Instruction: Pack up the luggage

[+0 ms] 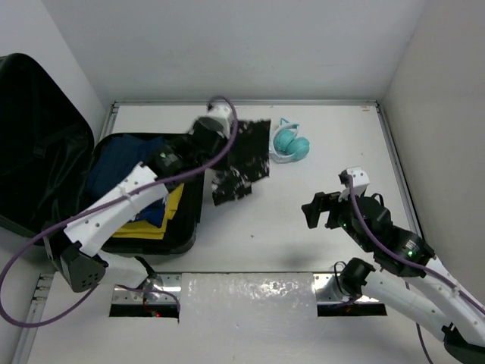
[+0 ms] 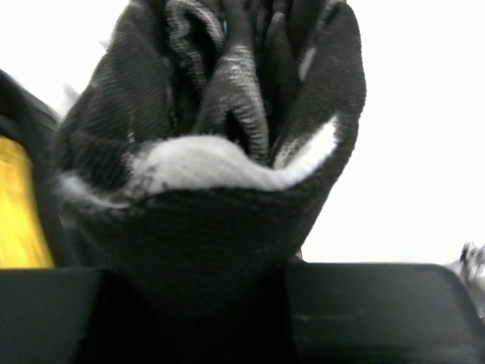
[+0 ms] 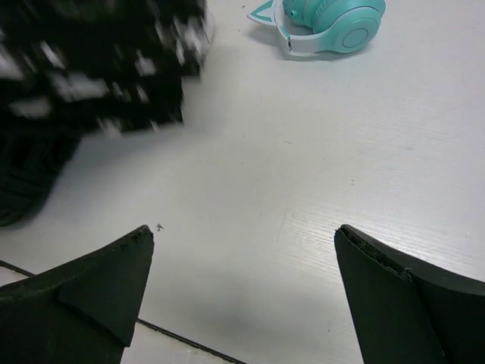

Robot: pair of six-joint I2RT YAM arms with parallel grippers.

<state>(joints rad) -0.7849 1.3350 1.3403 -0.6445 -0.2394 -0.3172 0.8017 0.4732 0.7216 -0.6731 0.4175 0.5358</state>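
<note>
The luggage [image 1: 34, 129] lies open at the left, its lid up against the wall. Blue clothes [image 1: 121, 163] and yellow clothes [image 1: 168, 216] fill its base. My left gripper [image 1: 221, 148] is shut on a black garment with white pattern [image 1: 254, 152], which hangs over the table just right of the luggage. In the left wrist view the bunched garment [image 2: 220, 152] fills the frame above the gripper [image 2: 220, 307]. My right gripper [image 1: 322, 210] hovers open over bare table at the right, nothing between its fingers [image 3: 242, 235]. The garment [image 3: 98, 68] looks blurred there.
Teal cat-ear headphones [image 1: 290, 142] [image 3: 333, 23] lie on the table behind the garment's right edge. A translucent sheet [image 1: 250, 292] covers the near edge between the arm bases. White walls close in the table at the back and the right.
</note>
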